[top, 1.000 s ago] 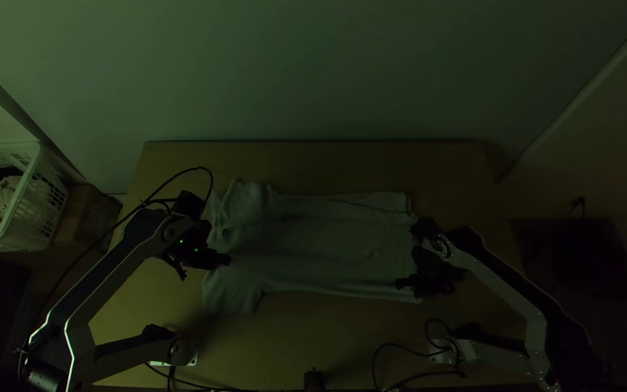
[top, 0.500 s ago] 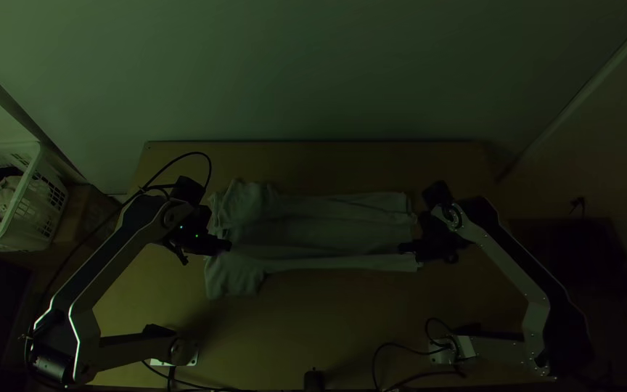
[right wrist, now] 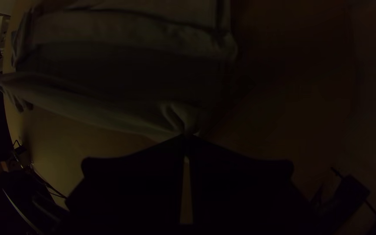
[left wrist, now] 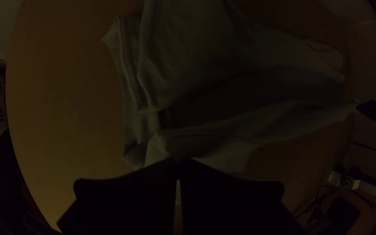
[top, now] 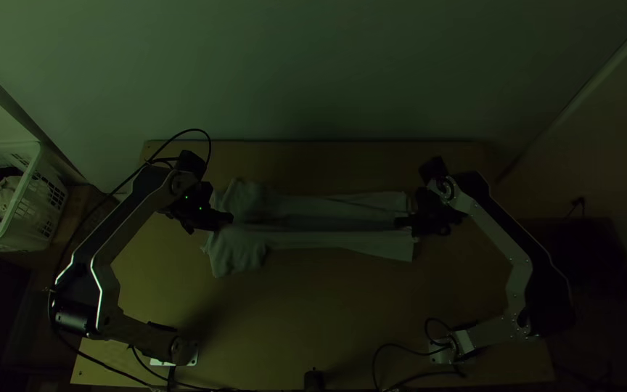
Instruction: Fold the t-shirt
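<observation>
I have the pale, soft fabric t-shirt [top: 328, 207] lying lengthwise across the light wooden counter [top: 313, 312], between my two arms. My left tool [top: 229, 218], with its wide flat black fingers, is closed on a pinch of cloth at the wider, bunched end. My right tool [top: 400, 222], of the same black build, is closed on a gathered bit of edge at the other end. The near part of the shirt stretches between them; a long layer lies along the far side, with, as far as I can tell in this dimness, a shadowed strip between.
</observation>
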Tool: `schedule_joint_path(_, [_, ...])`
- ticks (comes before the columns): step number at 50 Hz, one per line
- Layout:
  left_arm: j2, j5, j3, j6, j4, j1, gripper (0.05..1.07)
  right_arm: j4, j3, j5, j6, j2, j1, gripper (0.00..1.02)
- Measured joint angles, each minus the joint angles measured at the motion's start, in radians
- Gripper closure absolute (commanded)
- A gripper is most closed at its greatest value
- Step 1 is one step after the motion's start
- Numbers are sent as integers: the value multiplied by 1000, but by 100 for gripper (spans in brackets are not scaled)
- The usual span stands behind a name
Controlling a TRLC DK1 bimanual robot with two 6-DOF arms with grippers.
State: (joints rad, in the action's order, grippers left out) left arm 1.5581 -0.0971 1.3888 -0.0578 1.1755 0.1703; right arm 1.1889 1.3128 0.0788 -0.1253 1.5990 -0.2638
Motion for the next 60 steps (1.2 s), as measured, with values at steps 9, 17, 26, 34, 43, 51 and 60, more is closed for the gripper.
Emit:
schedule_joint_path(9, [84, 0, 117, 30, 0, -23, 104, -43, 56, -3, 5, 54, 7, 100])
schedule_joint_path(17, [154, 0, 204, 44, 0, -27, 104, -58, 119, -6, 7, 116, 22, 100])
schedule_joint_path(26, [238, 0, 293, 56, 1, -27, 104, -99, 198, -24, 8, 204, 47, 100])
schedule_joint_path(34, [296, 0, 343, 59, 1, -27, 99, -116, 269, -37, 16, 267, 62, 100])
schedule_joint_path(43, [339, -10, 375, 59, 0, -29, 10, -181, 312, -46, 32, 299, 63, 34])
schedule_joint_path(51, [356, -117, 385, 59, -22, -61, 10, -199, 316, -142, 46, 300, 63, 2])
schedule_joint_path(60, [356, -261, 385, 59, -49, -137, 10, -230, 329, -264, 46, 303, 74, 3])
